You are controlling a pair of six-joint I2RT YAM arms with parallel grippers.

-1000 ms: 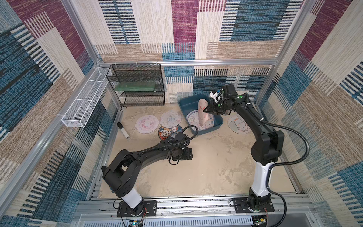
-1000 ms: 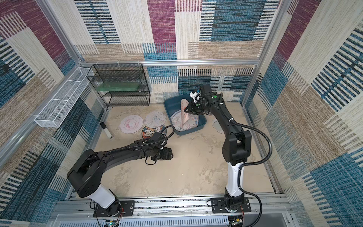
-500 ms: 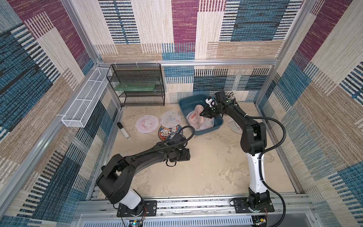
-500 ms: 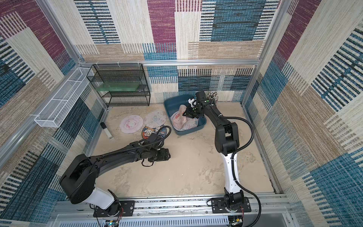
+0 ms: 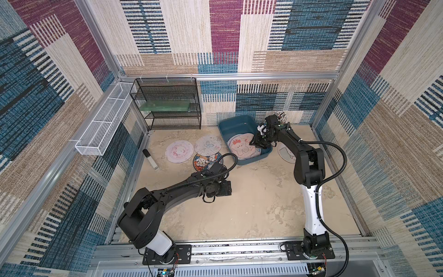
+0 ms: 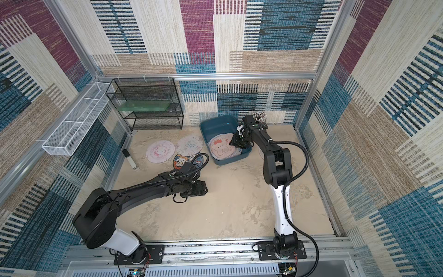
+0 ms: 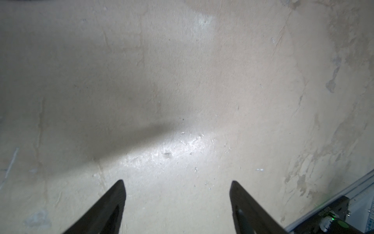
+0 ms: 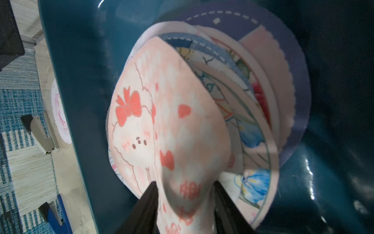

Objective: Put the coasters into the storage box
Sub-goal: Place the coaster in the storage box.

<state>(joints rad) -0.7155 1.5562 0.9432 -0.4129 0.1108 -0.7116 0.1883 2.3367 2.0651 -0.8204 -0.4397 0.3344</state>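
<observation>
The right gripper (image 8: pixel 185 183) hovers inside the teal storage box (image 5: pixel 236 122), jaws partly parted around a folded pink coaster (image 8: pixel 162 125) draped over the pile (image 8: pixel 253 101) there; whether it grips is unclear. The left gripper (image 7: pixel 177 182), wide and empty above bare table (image 7: pixel 182 81), is nearer three loose coasters (image 5: pixel 207 145) lying toward the back wall, beside the box.

1. Place: enclosed robot test cell, laboratory type.
2. Structure: bare aluminium frame (image 5: pixel 239 76) of posts and beams.
3. Walls: wall panels (image 5: pixel 225 28) in woven blue, maroon and beige patchwork.
4. Machinery: left arm (image 5: pixel 172 191) and right arm (image 5: pixel 309 167), bolted to a metal rail (image 5: pixel 239 250) along the table's (image 5: pixel 251 215) near edge, cables exposed.
5. Surface: beige, scuffed, stained.
6. Fittings: black wire rack (image 5: pixel 167 103) at the far left corner; white mesh tray (image 5: pixel 103 124) along the left edge.
</observation>
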